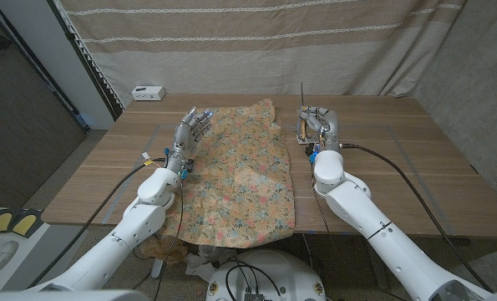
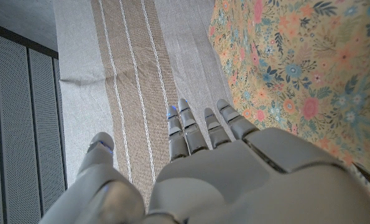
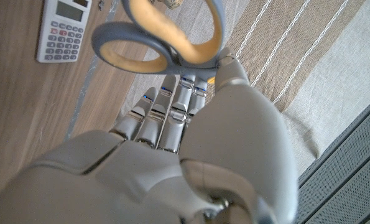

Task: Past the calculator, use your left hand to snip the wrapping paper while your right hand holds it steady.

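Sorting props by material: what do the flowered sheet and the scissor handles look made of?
The flowered sheet looks like thin matte paper, creased and curling at its edges, though cloth is possible. The scissor handles look like smooth grey plastic with a softer yellow lining.

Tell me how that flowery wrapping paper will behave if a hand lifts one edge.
The wrapping paper will probably flop and bend, since it looks thin and already droops over the table front edge. It likely weighs little. It may slide on the smooth wood unless pinned.
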`<state>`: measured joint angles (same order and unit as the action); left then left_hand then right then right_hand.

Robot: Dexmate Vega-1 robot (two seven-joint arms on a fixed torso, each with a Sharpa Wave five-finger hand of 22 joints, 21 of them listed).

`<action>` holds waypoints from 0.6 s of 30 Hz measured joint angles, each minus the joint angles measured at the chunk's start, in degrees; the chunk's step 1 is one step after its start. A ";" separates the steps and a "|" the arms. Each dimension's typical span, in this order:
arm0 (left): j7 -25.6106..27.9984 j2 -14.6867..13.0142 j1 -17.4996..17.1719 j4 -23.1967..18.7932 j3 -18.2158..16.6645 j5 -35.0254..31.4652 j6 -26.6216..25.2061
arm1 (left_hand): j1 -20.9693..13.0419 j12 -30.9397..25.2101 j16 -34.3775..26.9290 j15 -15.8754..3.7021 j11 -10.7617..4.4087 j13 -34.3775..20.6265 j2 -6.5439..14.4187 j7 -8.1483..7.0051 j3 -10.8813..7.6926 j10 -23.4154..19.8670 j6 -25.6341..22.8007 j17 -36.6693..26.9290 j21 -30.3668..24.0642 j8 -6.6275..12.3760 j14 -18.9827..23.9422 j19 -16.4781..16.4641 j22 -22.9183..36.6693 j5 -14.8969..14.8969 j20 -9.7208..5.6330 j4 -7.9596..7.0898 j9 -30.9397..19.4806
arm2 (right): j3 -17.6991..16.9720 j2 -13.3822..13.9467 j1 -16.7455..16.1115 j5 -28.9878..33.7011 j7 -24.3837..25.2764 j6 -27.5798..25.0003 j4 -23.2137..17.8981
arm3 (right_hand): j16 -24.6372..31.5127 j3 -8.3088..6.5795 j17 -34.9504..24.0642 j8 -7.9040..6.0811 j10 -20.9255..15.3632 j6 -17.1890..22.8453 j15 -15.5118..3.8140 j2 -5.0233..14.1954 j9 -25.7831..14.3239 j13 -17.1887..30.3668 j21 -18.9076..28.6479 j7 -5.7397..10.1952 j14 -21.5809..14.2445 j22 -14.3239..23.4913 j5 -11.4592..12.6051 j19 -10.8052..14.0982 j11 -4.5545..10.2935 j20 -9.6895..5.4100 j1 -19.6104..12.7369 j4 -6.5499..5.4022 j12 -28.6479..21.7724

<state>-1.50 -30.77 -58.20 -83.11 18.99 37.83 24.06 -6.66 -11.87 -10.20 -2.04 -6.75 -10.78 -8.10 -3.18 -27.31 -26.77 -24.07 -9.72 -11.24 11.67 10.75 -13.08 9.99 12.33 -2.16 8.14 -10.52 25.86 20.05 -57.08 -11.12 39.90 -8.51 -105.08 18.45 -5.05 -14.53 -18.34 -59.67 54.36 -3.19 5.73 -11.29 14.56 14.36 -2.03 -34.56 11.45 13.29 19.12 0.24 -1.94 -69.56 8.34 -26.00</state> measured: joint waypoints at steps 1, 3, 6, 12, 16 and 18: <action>0.00 -0.01 0.00 -0.03 0.00 0.00 0.00 | 0.00 0.00 0.00 0.00 0.00 0.00 0.00 0.00 0.00 0.00 0.00 0.00 0.00 0.00 0.00 0.00 0.00 0.00 0.00 0.00 0.00 | 0.00 0.00 0.00 -0.46 -0.24 0.42 0.00 | 0.00 0.00 0.00 0.02 0.00 0.00 0.00 0.00 0.00 0.00 0.00 0.00 0.00 0.00 0.00 0.00 0.00 0.00 0.00 0.00 0.00; 0.00 -0.02 0.00 -0.05 0.00 -0.01 -0.01 | 0.00 0.00 0.00 0.00 0.00 0.00 0.00 0.01 0.00 0.00 0.00 0.00 0.00 0.00 0.00 0.00 0.00 0.00 0.00 0.00 0.00 | -0.23 -0.08 -0.08 -1.63 -0.82 1.33 0.20 | 0.00 -0.01 0.00 0.03 0.00 0.00 0.00 0.00 0.00 0.00 -0.28 0.00 0.00 0.00 -0.02 -0.41 0.00 0.41 0.00 -0.01 0.00; 0.01 -0.03 0.00 -0.07 0.00 -0.03 -0.04 | 0.00 0.00 0.00 0.00 0.00 0.00 0.00 0.01 0.00 0.00 0.01 0.00 0.00 0.01 0.00 0.00 0.00 0.00 0.00 0.00 0.00 | -0.83 -0.32 -0.26 -3.23 -1.73 2.53 0.77 | 0.00 -0.01 0.00 0.04 0.00 -0.03 -0.19 0.00 -0.01 0.00 -0.39 0.02 0.20 0.00 -0.05 -0.72 0.00 0.73 0.00 -0.01 0.00; 0.00 -0.04 0.01 -0.07 0.00 -0.05 -0.05 | 0.00 0.00 0.00 0.00 0.00 0.00 0.00 0.01 0.00 0.00 0.01 0.00 0.00 0.02 0.00 0.00 0.00 0.00 0.00 0.00 0.00 | -1.39 -0.64 -0.35 -6.01 -2.90 4.48 1.35 | 0.00 -0.03 0.01 0.09 0.00 -0.22 0.10 0.00 -0.05 -0.01 -0.62 0.21 0.52 0.01 -0.06 -1.53 0.00 1.14 0.00 -0.04 0.01; -0.02 -0.03 0.01 -0.06 -0.01 -0.04 -0.05 | 0.00 0.00 0.00 0.00 0.00 0.00 0.00 0.01 0.24 0.00 0.01 0.00 0.00 0.02 0.00 0.00 0.00 0.00 0.00 0.24 0.00 | -1.59 -0.75 -0.35 -7.44 -3.62 5.87 1.73 | 0.00 -0.04 -0.27 0.10 0.00 -0.22 0.10 0.00 -0.05 0.00 -0.62 0.21 0.52 0.01 -0.17 -1.53 0.00 1.13 0.00 -0.05 0.03; -0.02 -0.03 0.01 -0.05 -0.04 -0.01 -0.04 | 0.00 0.00 0.00 0.00 0.00 0.00 0.00 -0.01 0.24 0.00 0.03 0.00 0.00 -0.05 0.00 0.00 0.00 0.00 0.00 0.25 0.00 | -1.65 -0.77 -0.35 -7.97 -4.17 6.81 2.11 | 0.00 -0.04 -0.27 0.16 0.00 -0.22 -0.05 0.00 -0.05 0.00 -0.71 0.21 0.93 0.01 -0.22 -2.14 0.00 1.32 0.00 -0.05 0.04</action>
<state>-1.52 -30.80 -58.19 -83.15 18.96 37.82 24.02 -6.66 -11.87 -10.20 -2.04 -6.75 -10.78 -8.10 -3.19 -27.07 -26.77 -24.03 -9.72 -11.24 11.63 10.75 -13.08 9.99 12.33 -2.16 8.38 -10.52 24.21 19.29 -57.43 -19.09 35.72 -1.71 -102.97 18.45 -5.08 -14.79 -18.18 -59.66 54.14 -3.23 5.73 -11.34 14.56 13.64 -1.82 -33.63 11.46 13.07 16.98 0.24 -0.62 -69.56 8.29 -25.95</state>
